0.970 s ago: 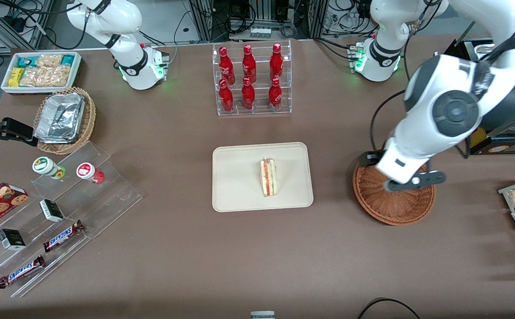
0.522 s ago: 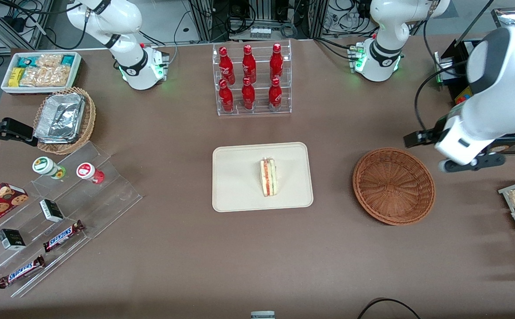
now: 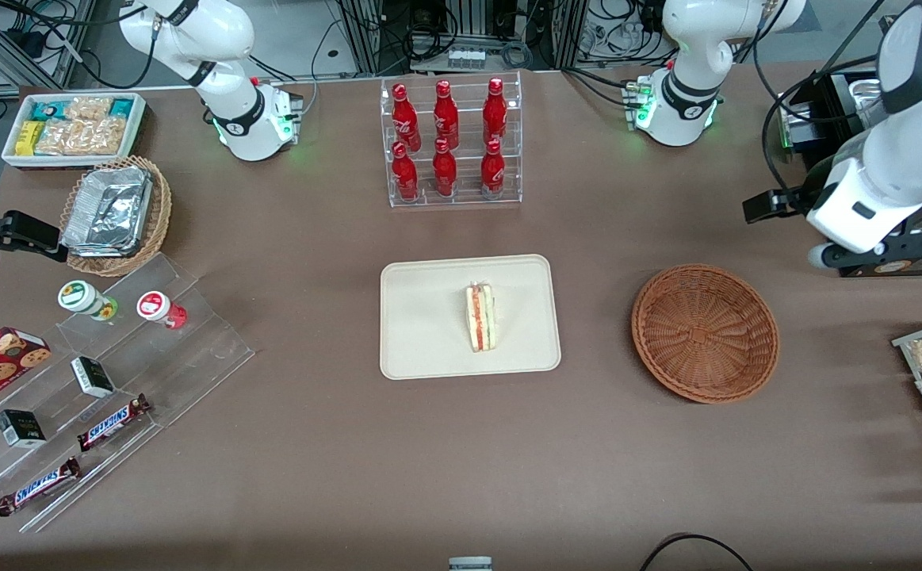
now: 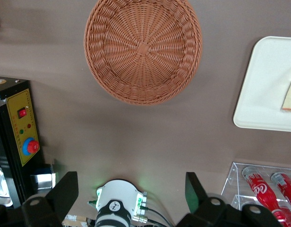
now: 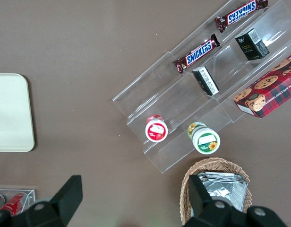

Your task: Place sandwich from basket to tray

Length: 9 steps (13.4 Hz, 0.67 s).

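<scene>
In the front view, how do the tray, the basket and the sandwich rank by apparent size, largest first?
1. tray
2. basket, somewhat smaller
3. sandwich, smallest, lying on the tray
The claw is open, high above the table near the basket.

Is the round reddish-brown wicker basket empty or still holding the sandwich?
Empty. The round reddish-brown wicker basket shows only bare weave; the triangular sandwich lies on the cream rectangular tray. The open gripper hangs above the table beside the basket.
</scene>
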Each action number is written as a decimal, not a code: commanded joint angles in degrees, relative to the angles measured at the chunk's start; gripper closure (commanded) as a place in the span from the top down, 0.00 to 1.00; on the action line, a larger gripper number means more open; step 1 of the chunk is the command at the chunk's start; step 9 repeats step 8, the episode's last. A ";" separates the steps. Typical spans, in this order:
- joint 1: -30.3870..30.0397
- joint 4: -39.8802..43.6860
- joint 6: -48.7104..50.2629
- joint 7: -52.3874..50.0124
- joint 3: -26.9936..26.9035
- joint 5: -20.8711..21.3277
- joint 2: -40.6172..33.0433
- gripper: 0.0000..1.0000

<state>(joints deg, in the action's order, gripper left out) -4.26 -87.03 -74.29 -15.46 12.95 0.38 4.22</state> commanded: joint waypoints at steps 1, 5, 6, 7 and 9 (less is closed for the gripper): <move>0.92 3.52 4.05 0.79 -1.26 -1.09 -0.27 1.00; 3.73 5.29 7.23 0.79 -6.18 -2.32 -3.51 1.00; 4.25 5.29 7.66 0.70 -6.18 -2.32 -3.78 1.00; 5.13 5.37 8.02 0.61 -6.53 -2.14 -3.69 1.00; 6.09 5.38 8.02 0.70 -7.84 -2.14 -3.69 1.00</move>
